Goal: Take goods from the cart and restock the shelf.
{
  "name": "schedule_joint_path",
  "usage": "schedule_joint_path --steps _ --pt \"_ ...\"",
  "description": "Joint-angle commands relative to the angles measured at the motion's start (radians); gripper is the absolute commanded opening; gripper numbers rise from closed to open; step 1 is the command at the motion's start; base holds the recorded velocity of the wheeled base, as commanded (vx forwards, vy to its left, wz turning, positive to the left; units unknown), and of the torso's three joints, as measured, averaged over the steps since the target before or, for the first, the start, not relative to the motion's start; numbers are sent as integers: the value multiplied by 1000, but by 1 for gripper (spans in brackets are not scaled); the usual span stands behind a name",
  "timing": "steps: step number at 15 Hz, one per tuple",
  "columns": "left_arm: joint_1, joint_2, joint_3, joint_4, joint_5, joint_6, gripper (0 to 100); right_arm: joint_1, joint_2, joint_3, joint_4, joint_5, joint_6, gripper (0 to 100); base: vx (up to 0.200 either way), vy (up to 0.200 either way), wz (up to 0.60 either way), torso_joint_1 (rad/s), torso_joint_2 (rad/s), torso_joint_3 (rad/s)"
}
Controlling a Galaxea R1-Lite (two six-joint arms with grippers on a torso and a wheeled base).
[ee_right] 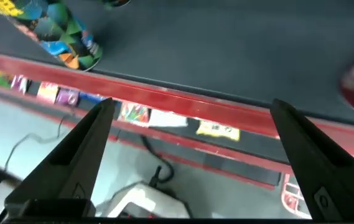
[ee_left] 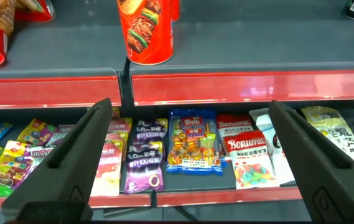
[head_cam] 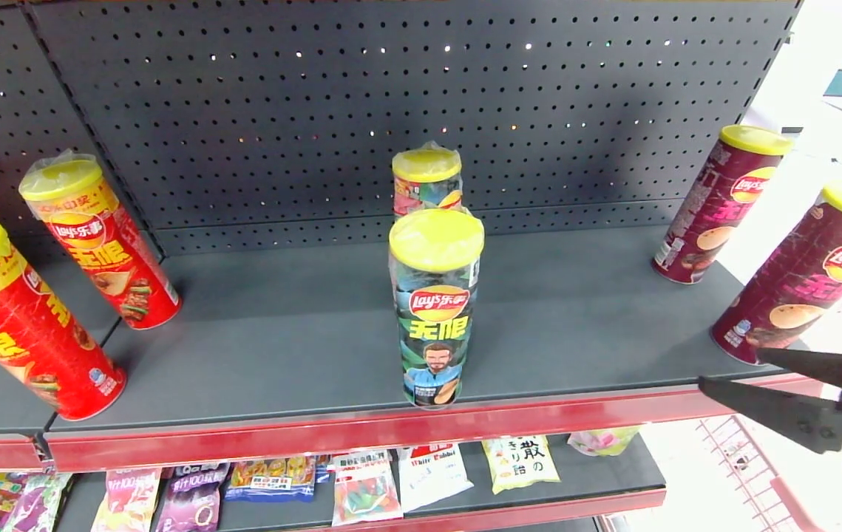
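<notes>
Two green chip cans stand mid-shelf, one at the front edge (head_cam: 435,310) and one behind it (head_cam: 426,181). Red cans (head_cam: 99,240) (head_cam: 18,325) stand to the left and maroon cans (head_cam: 716,214) (head_cam: 805,281) to the right. My right gripper (head_cam: 730,371) is open and empty, just off the shelf's front edge below the nearer maroon can. Its wrist view has the gripper (ee_right: 193,104) before the red shelf lip (ee_right: 183,99), with the green can (ee_right: 65,31) off to one side. My left gripper (ee_left: 190,106) is open and empty, facing the lower shelf beneath a red can (ee_left: 147,31).
The dark shelf board (head_cam: 287,332) has bare room on both sides of the green cans. Candy bags (head_cam: 361,484) (ee_left: 192,140) line the lower shelf. A red wire cart (head_cam: 753,473) sits at the lower right. A pegboard back panel (head_cam: 391,96) closes the shelf.
</notes>
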Motion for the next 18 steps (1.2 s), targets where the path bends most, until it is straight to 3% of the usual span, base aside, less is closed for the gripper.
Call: schedule_joint_path --steps 1,3,5,13,18 --pt "1 1 0 0 0 0 100 78 205 -57 -52 -7 0 100 0 0 0 0 0 0" --pt "1 1 0 0 0 0 100 137 333 -74 -178 -146 -4 100 0 0 0 0 0 0" --pt "1 1 0 0 0 0 100 236 373 -97 -202 -237 -12 100 0 0 0 0 0 0" --pt "1 1 0 0 0 0 100 267 495 -152 -221 -295 -191 100 0 0 0 0 0 0" --pt "0 1 0 0 0 0 100 272 561 -203 -221 -295 -196 100 0 0 0 0 0 0"
